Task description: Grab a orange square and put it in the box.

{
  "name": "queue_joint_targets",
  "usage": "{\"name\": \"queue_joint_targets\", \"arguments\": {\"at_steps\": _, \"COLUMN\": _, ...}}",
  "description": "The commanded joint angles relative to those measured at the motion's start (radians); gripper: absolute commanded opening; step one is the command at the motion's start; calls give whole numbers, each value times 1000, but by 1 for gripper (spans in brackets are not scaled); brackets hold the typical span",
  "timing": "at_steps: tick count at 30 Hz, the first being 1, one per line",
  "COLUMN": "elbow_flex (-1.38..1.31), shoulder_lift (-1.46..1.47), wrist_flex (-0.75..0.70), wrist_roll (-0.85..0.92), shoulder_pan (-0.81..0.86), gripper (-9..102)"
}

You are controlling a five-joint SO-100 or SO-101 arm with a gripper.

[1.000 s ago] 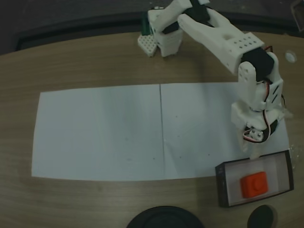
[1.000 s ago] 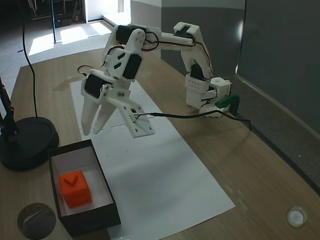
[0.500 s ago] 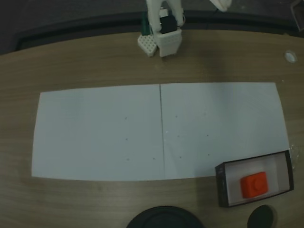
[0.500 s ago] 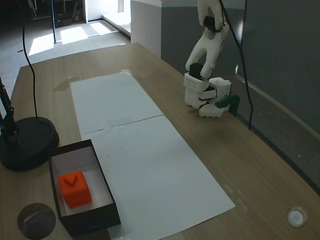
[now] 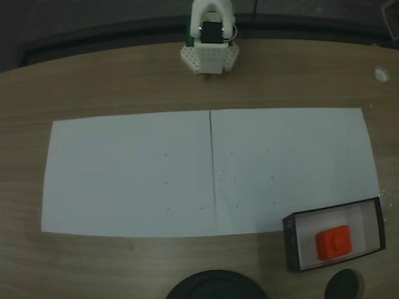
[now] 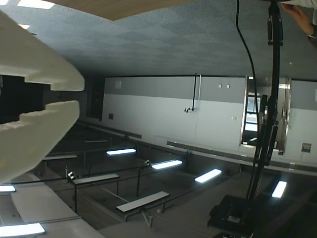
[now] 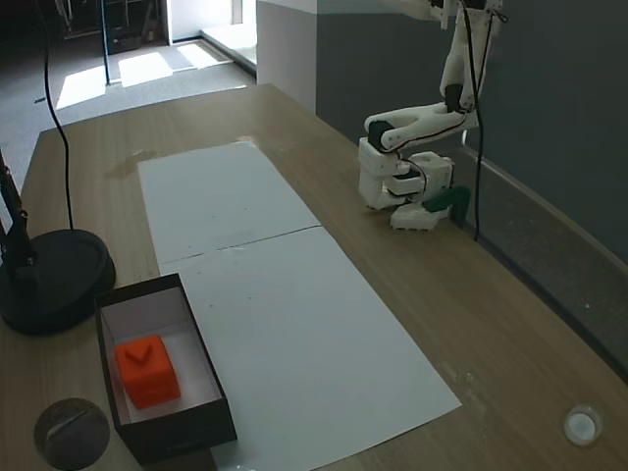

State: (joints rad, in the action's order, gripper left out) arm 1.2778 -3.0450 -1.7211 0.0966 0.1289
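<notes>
The orange square (image 5: 333, 242) is lodged inside the box (image 5: 290, 244) at the surface's corner; the claw (image 6: 74, 94), raised away, is held slightly parted and empty.

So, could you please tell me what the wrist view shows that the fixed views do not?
Wrist view: the jaws, slightly apart and empty, against room walls and strip lights. Fixed views: the orange cube resting inside the box, the white paper and the arm's base. Shared: probably the black stand, though I cannot be sure.
</notes>
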Motion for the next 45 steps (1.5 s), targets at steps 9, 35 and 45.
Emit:
{"name": "queue_joint_targets", "arguments": {"at_steps": 9, "elbow_flex": 632, "shoulder_lift": -362, "wrist_flex": 291, "wrist_roll": -8, "shoulder_pan": 5, "gripper": 0}}
{"name": "queue_joint_targets", "arguments": {"at_steps": 35, "elbow_flex": 1824, "shoulder_lift": -431, "wrist_flex": 819, "wrist_roll": -8, "shoulder_pan": 6, "gripper": 0}}
{"name": "queue_joint_targets", "arguments": {"at_steps": 45, "elbow_flex": 1798, "shoulder_lift": -431, "wrist_flex": 690, "wrist_roll": -28, "shoulder_pan": -8, "gripper": 0}}
